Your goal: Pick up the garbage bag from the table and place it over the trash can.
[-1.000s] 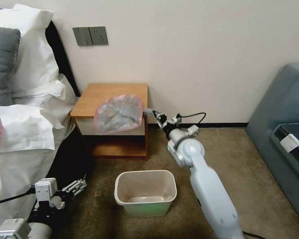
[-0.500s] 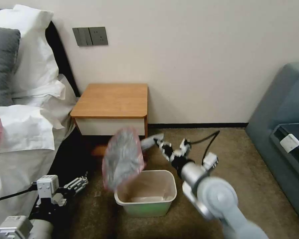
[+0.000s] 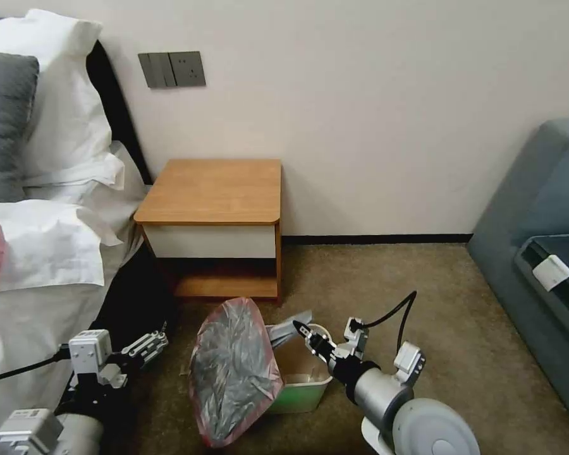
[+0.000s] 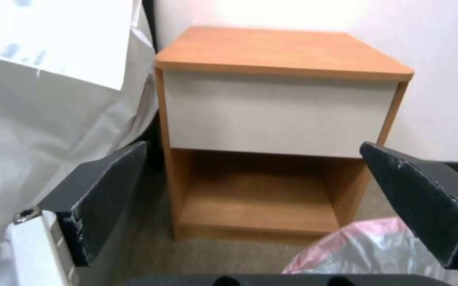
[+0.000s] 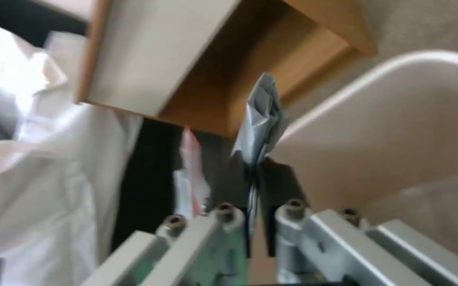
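Note:
The garbage bag (image 3: pixel 234 373), grey and crinkly with a pinkish-red edge, hangs down in front of the left half of the cream trash can (image 3: pixel 306 395) and hides that side. My right gripper (image 3: pixel 300 330) is shut on the bag's twisted corner just above the can's rim. The right wrist view shows that corner of the bag (image 5: pixel 263 115) pinched in my right gripper (image 5: pixel 255 178), with the trash can (image 5: pixel 398 131) beside it. The table (image 3: pixel 215 189) stands behind with a bare top. My left gripper (image 3: pixel 148 347) is open, low at the left, facing the table (image 4: pixel 282 51).
A bed with white sheets (image 3: pixel 38 253) and pillows lies at the left, close to my left arm. A grey sofa (image 3: pixel 537 253) stands at the right. Brown carpet (image 3: pixel 385 278) lies open between the table and the sofa.
My right arm has swung down and back from the table's edge, carrying the bag to the trash can's left side. The left gripper has barely moved.

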Tool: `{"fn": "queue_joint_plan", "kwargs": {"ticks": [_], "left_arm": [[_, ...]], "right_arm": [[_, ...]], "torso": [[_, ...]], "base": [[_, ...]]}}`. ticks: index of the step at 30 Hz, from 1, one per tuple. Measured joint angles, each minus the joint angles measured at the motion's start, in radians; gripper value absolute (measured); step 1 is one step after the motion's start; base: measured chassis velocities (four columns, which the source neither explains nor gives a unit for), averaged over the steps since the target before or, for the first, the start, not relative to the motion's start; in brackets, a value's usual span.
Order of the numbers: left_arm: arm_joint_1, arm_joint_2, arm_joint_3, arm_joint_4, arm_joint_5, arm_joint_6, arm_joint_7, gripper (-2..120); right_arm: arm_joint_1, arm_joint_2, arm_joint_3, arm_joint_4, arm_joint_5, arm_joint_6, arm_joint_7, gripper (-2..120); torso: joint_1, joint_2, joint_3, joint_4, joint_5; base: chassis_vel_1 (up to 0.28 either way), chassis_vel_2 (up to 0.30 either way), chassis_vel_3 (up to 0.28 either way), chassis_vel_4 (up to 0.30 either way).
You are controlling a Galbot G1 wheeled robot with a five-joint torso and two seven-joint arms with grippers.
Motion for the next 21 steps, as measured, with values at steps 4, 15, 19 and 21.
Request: {"fn": "queue_joint_plan", "kwargs": {"ticks": [4,15,19,21], "left_arm": [[-0.006,-0.001,0.001,0.0,0.001,-0.001,-0.001,100],[-0.024,0.008,0.017,0.0,0.008,0.0,-0.001,100],[-0.028,0.015,0.021,0.0,0.008,0.002,-0.001,100],[-0.028,0.019,0.029,0.0,0.01,0.004,-0.001,100]], "right_arm": [[-0.006,-0.001,-0.006,-0.007,-0.007,-0.005,0.037,21],[-0.078,-0.021,0.046,0.033,-0.026,-0.031,0.054,64],[-0.096,-0.021,0.065,0.053,-0.029,-0.032,0.053,78],[-0.108,-0.021,0.076,0.072,-0.03,-0.033,0.053,87]], "torso": [[0.0,0.0,0.0,0.0,0.0],[0.0,0.0,0.0,0.0,-0.0001],[0.0,0.0,0.0,0.0,-0.0001],[0.0,0.0,0.0,0.0,-0.0001]], "base": [[0.0,0.0,0.0,0.0],[0.0,0.0,0.0,0.0],[0.0,0.0,0.0,0.0],[0.0,0.0,0.0,0.0]]}}
